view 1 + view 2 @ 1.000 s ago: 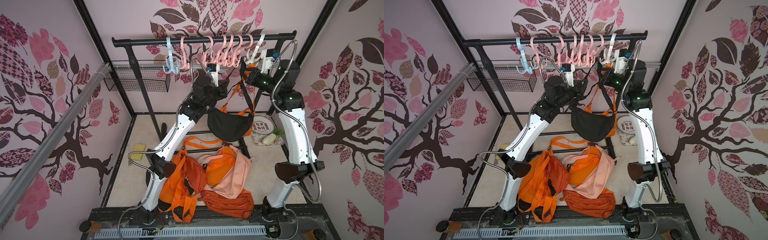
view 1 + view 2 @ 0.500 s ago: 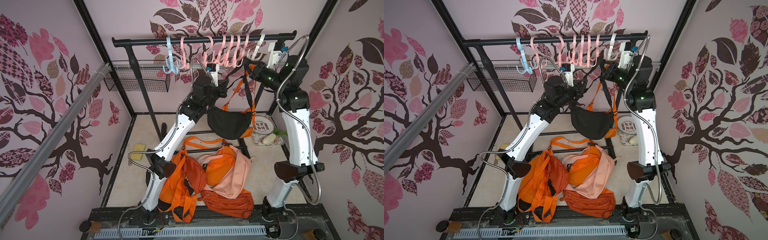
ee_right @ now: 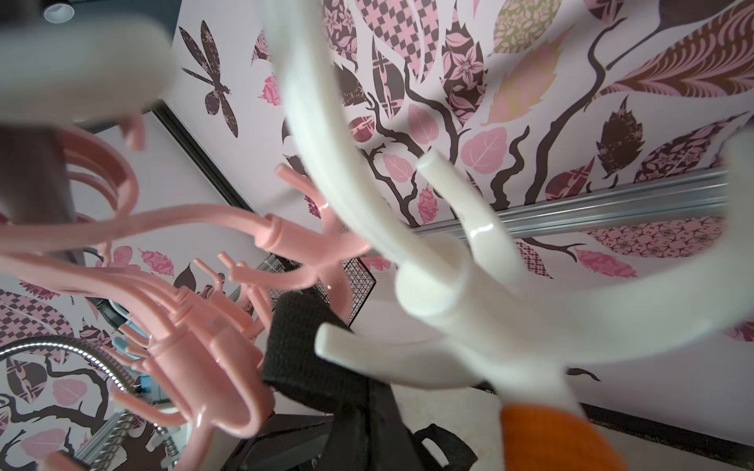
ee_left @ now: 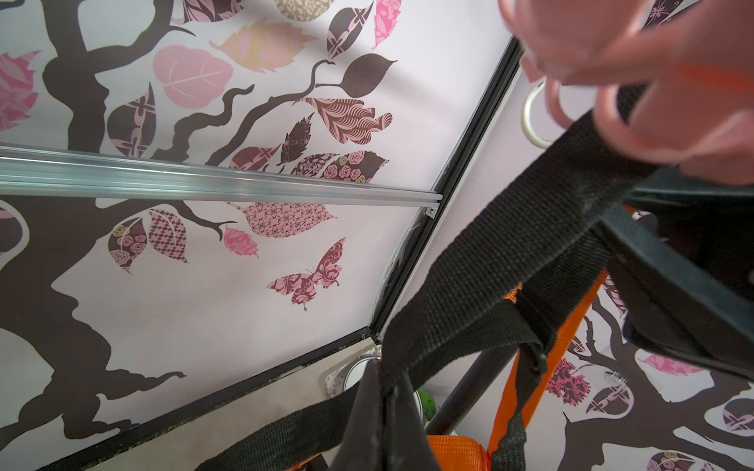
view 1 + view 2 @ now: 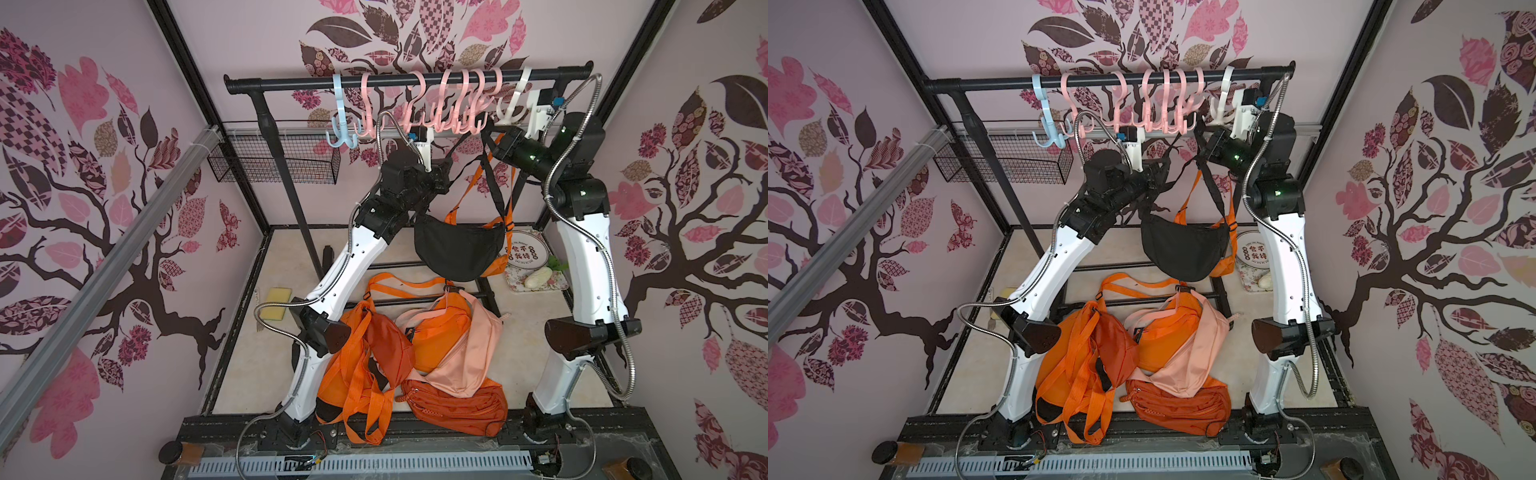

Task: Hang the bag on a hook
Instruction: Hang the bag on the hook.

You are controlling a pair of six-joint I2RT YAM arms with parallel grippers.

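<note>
The black crescent-shaped fabric bag (image 5: 457, 249) hangs in the air between the arms, slung by its black webbing strap (image 3: 310, 346). The left claw (image 5: 445, 176) is clamped narrow on one run of that strap. The right claw (image 5: 490, 139) is pinched on the other, held up just beside the white plastic hook (image 5: 513, 112) on the black metal rail (image 5: 291, 85). Judging by the right wrist view, the strap lies between the white prongs and the crowded pink plastic hooks (image 5: 449, 112), over none yet: raising is done, looping and release remain. Room is tight there; an orange strap (image 3: 551, 440) already rests against the white hook. The pale blue hook (image 5: 340, 133) has open space only on its left
</note>
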